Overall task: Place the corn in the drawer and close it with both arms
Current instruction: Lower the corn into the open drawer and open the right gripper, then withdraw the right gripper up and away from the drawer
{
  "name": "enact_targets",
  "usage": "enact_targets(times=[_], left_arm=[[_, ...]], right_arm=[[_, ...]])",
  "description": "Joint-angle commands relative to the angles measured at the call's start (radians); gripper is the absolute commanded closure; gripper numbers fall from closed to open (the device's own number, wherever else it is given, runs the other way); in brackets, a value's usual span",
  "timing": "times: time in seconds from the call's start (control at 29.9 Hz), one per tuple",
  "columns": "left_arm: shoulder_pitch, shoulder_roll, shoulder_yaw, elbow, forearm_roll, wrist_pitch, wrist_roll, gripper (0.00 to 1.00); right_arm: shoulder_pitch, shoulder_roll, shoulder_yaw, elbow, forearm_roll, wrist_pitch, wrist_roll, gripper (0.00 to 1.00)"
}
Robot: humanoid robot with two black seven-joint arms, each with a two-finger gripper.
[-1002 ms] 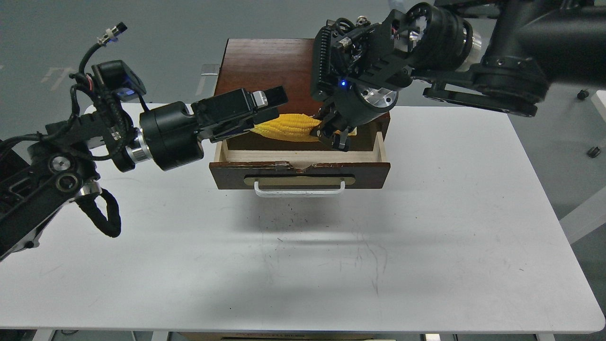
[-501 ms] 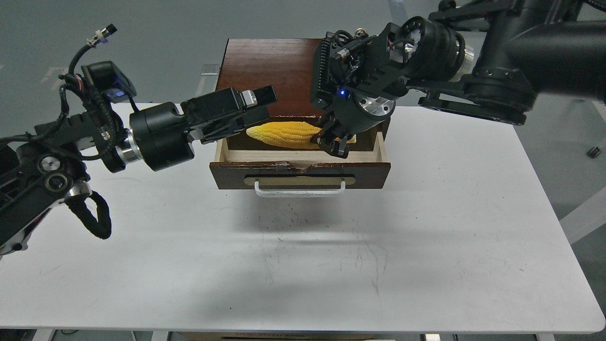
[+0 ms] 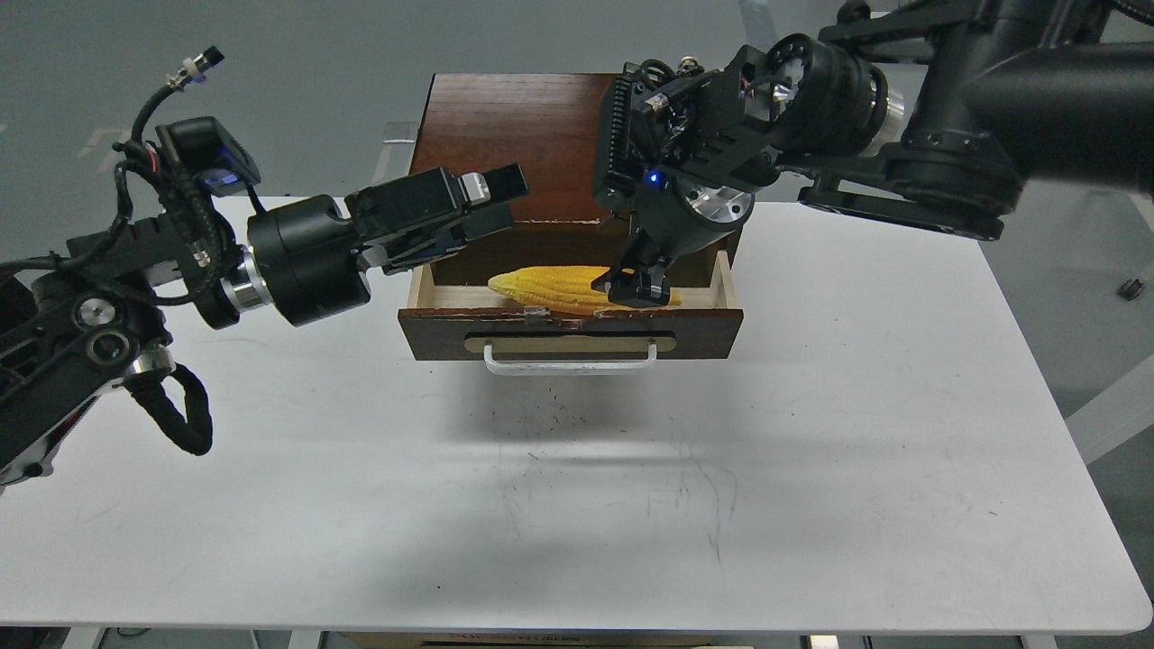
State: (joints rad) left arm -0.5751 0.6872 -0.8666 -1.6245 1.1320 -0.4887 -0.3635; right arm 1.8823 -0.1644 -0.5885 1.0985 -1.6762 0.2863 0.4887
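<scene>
The yellow corn (image 3: 550, 287) lies lengthwise inside the open drawer (image 3: 433, 332), low against its front wall, tip pointing left. My right gripper (image 3: 636, 287) reaches down from the upper right and is open at the corn's thick right end. My left gripper (image 3: 501, 204) hovers open and empty above the drawer's left rear corner, just left of the corn and apart from it. The drawer's dark front with its white bar handle (image 3: 571, 362) faces me, and its top edge is chipped.
The dark-brown cabinet (image 3: 509, 135) stands at the back middle of the white table (image 3: 811, 451). The right arm's wrist covers the cabinet's right side. A table edge shows at the far right.
My right gripper has lowered the corn from above the drawer down into it, toward the front wall. My left gripper drew back to the left and now holds still.
</scene>
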Motion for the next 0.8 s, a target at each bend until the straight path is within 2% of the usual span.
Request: enact_targets(times=[0.0, 0.1, 0.27, 0.47, 0.67, 0.77], left_arm=[[0.0, 0.0, -0.002, 0.0, 0.0, 0.0, 0.0, 0.03], [0.0, 0.0, 0.0, 0.0, 0.0, 0.0, 0.0, 0.03], [0.0, -0.002, 0.003, 0.0, 0.0, 0.0, 0.0, 0.03], [0.0, -0.002, 0.008, -0.002, 0.002, 0.0, 0.002, 0.03], [0.0, -0.003, 0.012, -0.002, 0.003, 0.0, 0.002, 0.03], [0.0, -0.005, 0.017, -0.005, 0.006, 0.0, 0.003, 0.03]], right_arm=[[0.023, -0.041, 0.004, 0.012, 0.004, 0.001, 0.0, 0.19], [0.046, -0.091, 0.01, 0.035, 0.024, 0.001, 0.0, 0.16], [0.087, -0.222, 0.013, 0.101, 0.18, 0.002, 0.0, 0.09], [0.072, -0.426, 0.039, 0.103, 0.361, 0.002, 0.0, 0.05], [-0.165, -0.656, 0.176, 0.078, 0.726, -0.001, 0.0, 0.04], [-0.3, -0.731, 0.257, 0.073, 0.841, -0.006, 0.0, 0.04]])
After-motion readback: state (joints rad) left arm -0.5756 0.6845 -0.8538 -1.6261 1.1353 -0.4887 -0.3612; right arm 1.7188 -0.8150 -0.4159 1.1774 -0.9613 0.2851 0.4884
